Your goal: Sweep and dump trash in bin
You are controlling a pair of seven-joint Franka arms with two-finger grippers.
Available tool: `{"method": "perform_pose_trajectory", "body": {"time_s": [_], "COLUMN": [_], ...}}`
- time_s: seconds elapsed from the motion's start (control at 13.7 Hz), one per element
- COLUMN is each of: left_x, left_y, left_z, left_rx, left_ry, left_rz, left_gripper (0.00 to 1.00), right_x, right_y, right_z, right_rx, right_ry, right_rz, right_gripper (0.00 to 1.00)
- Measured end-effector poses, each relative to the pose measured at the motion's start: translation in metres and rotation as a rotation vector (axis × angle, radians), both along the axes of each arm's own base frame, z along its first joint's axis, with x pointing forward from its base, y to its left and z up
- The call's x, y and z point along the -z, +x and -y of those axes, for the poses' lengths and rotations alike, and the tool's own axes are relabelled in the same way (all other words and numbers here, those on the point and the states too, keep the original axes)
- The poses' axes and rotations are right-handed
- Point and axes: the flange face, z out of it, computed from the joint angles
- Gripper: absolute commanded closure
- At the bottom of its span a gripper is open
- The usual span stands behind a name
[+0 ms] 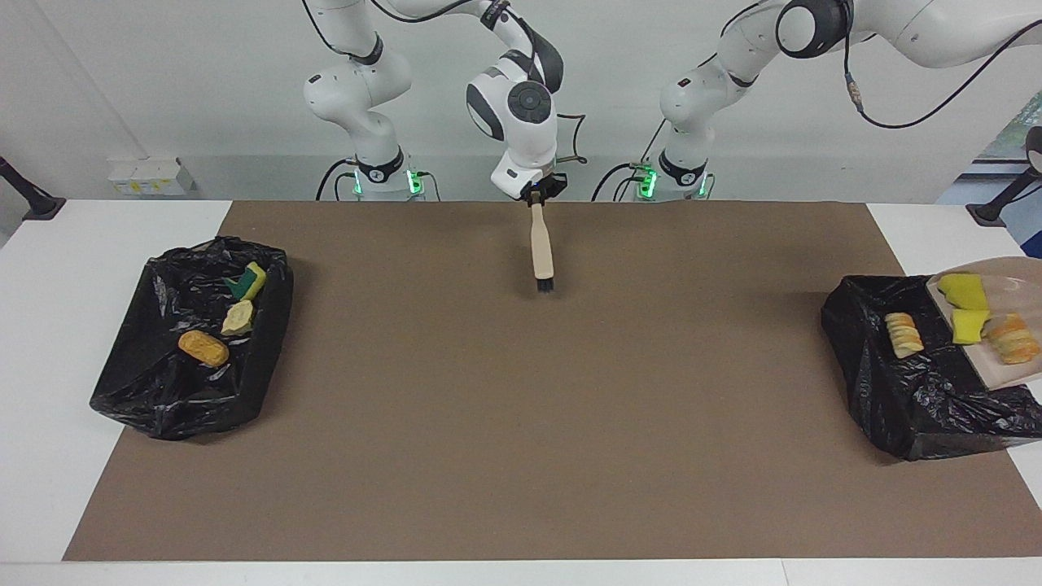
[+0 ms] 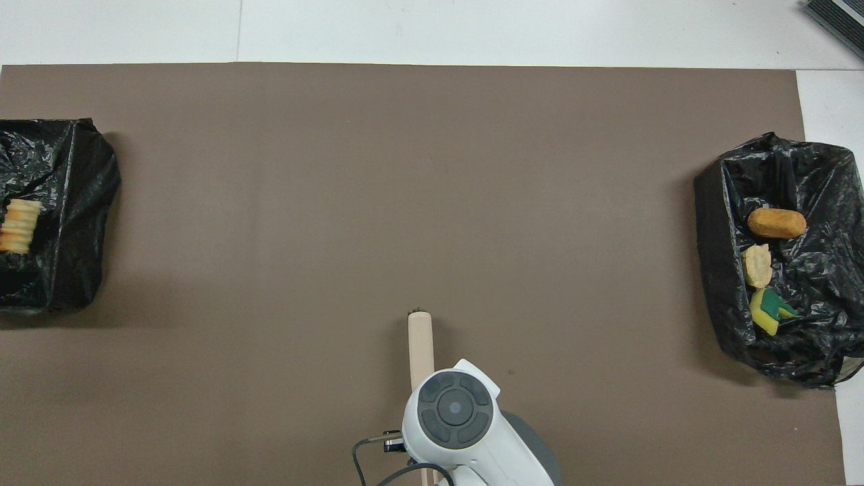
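So the right tool [image 1: 536, 198] is up over the robots' edge of the brown mat [image 1: 521, 423], pinched on the handle of the brush [image 1: 541, 252]. The brush's long axis runs straight away from the robots, bristles at the end pointing away. I can't tell if they touch the mat. No loose trash is left on the mat. What's not binned yet sits on the beige dustpan [image 1: 1013, 373] at the left arm's end of the bench [image 1: 49, 342]: two yellow sponge chunks [image 1: 962, 290] and a pastry bit [image 1: 1012, 340]. The pan hangs over the black bin [image 1: 895, 407] there, and one ridged bread piece [image 1: 904, 334] is already inside it. That puts the trash well apart from the brush, sideways toward the left arm, so I'd say the left arm is the one to tip it in. The left tool is out of frame, so no idea about its grip. A second bin [image 1: 163, 391] at the right arm's end holds three more pieces.
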Motion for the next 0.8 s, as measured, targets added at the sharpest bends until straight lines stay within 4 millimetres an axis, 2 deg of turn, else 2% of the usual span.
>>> {"method": "perform_pose_trajectory", "body": {"time_s": [0.22, 0.29, 0.37, 0.58, 0.73, 0.8], "left_x": [-0.004, -0.005, -0.008, -0.034, -0.054, -0.056], "left_y": [0.001, 0.001, 0.001, -0.001, -0.009, -0.011], "left_z": [0.000, 0.000, 0.000, 0.008, 0.021, 0.032], "left_rx": [-0.004, -0.001, 0.001, 0.005, -0.023, -0.050], "left_ry": [0.055, 0.068, 0.077, 0.099, 0.097, 0.077], "left_rz": [-0.003, -0.006, -0.005, 0.027, 0.026, 0.022], "left_gripper": [1.00, 1.00, 1.00, 1.00, 1.00, 1.00], "right_x": [0.021, 0.021, 0.020, 0.007, -0.020, -0.037], "right_y": [-0.001, 0.000, 0.002, 0.010, 0.035, 0.053], "right_z": [-0.008, -0.008, -0.009, -0.013, -0.007, 0.002], "right_rx": [-0.008, -0.007, -0.007, -0.014, 0.008, 0.028], "right_ry": [-0.014, -0.014, -0.012, -0.002, 0.003, 0.002], "right_rz": [-0.021, -0.022, -0.021, -0.003, 0.000, 0.002], "right_gripper": [1.00, 0.86, 0.01, 0.00, 0.00, 0.00]}}
